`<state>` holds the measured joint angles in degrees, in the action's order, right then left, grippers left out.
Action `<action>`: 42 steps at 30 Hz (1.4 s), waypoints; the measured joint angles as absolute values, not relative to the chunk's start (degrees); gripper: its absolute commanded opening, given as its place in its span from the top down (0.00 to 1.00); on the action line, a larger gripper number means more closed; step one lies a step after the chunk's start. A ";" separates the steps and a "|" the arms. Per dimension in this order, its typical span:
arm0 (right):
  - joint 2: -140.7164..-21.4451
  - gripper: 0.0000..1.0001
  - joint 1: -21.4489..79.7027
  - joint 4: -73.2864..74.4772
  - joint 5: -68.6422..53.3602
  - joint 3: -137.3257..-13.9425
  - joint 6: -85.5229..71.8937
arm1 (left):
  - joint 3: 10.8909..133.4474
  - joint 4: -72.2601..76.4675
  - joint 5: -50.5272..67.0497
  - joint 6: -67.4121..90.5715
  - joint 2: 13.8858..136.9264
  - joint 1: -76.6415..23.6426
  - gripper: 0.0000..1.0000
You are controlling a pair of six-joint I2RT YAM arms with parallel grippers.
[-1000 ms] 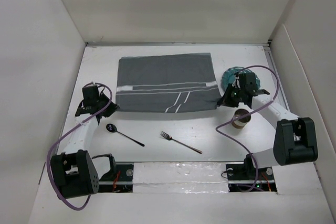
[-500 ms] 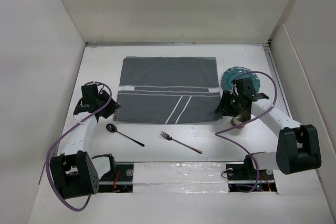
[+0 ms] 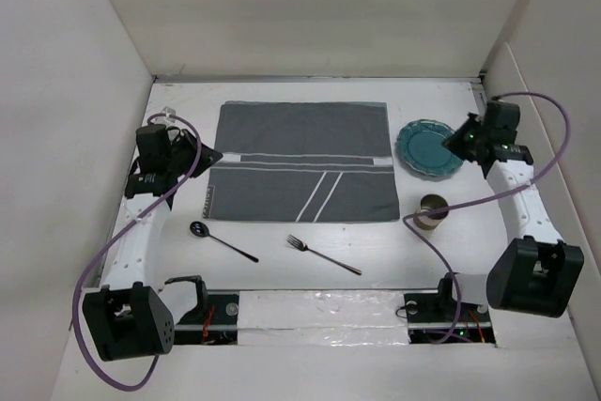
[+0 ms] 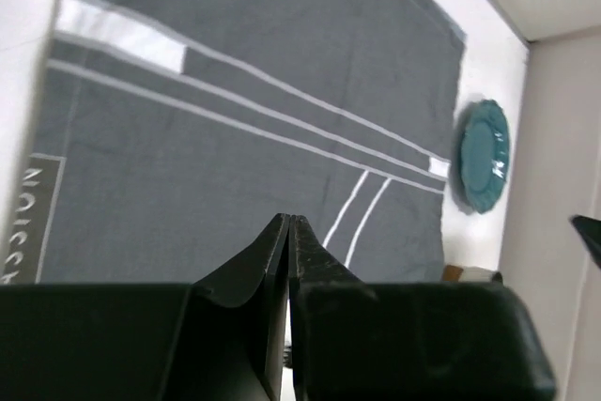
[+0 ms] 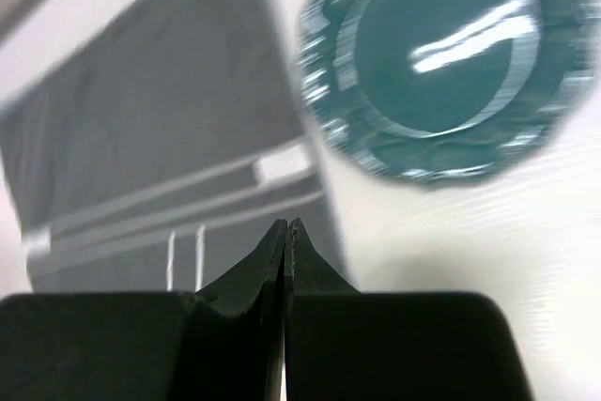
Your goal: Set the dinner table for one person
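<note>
Dinner table (image 3: 188, 105), left gripper (image 4: 289, 223) closed (empty), right gripper (image 5: 285, 224) likewise.

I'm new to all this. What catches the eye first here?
A dark grey striped placemat lies flat in the middle of the white table. A teal plate sits just right of it, with a cup nearer the front. A spoon and a fork lie along the placemat's near side.

Plain white walls (image 3: 310, 7) rise on three sides, evenly lit.
</note>
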<state>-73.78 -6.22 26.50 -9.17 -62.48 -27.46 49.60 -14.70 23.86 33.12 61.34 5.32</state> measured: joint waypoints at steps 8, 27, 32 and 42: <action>-83.50 0.28 -22.79 21.04 -8.40 -55.31 -34.68 | 50.92 -8.16 27.05 33.17 65.69 -1.37 0.78; -100.14 0.53 -23.53 11.44 -16.71 -55.55 -44.21 | 49.74 -7.25 25.43 26.74 69.78 -12.73 0.57; -101.45 0.65 -23.24 10.90 -17.32 -55.99 -47.66 | 50.28 -7.31 25.15 26.83 70.00 -12.73 0.57; -103.15 1.00 -23.07 4.80 -22.96 -58.22 -53.98 | 54.74 -7.60 23.33 27.05 70.78 -12.73 0.57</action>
<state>-103.15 -23.07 4.80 -22.96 -58.22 -53.98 54.74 -7.60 23.33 27.05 70.78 -12.73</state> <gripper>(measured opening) 0.082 0.433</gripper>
